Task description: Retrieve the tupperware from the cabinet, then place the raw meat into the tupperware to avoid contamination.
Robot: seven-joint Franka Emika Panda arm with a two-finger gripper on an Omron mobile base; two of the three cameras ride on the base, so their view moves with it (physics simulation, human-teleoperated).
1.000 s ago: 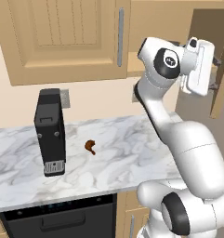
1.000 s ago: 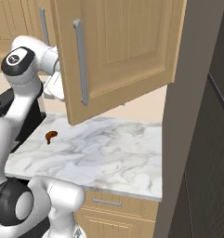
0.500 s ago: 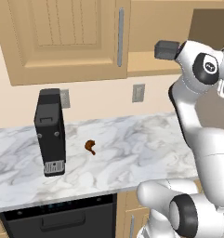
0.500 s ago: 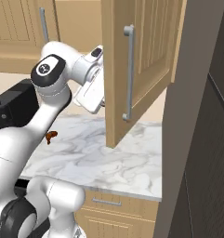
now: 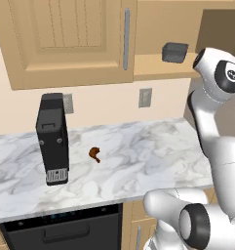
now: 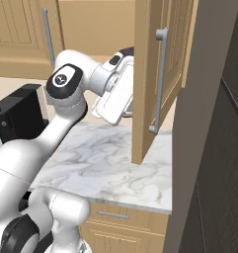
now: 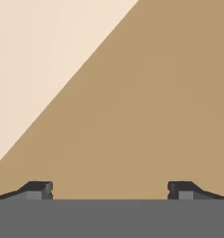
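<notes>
A: What is seen from the left base view?

B: A small grey, low rectangular tupperware (image 5: 175, 52) is seen resting on the plain wooden shelf (image 5: 158, 67) of the light tan wooden cabinet (image 5: 72, 41), whose left door with a grey bar handle is shut. A tiny reddish-brown drumstick-shaped piece of raw meat (image 5: 94, 154) lies on the white marble counter (image 5: 138, 161), just right of a tall black appliance (image 5: 52, 138) and apart from it.

A: And from the right base view?

B: The cabinet's right door (image 6: 157, 74) is seen swung open, edge-on to the camera. The white arm's hand is raised beside the door's inner face, above the counter; the fingertips are hidden behind the door.

A: What is shown in the hand view?

B: The two-finger gripper (image 7: 110, 188) is seen with its dark fingertips (image 7: 38, 188) spread wide apart, nothing held between them. A tan wooden surface and a pale cream wall are faced.
</notes>
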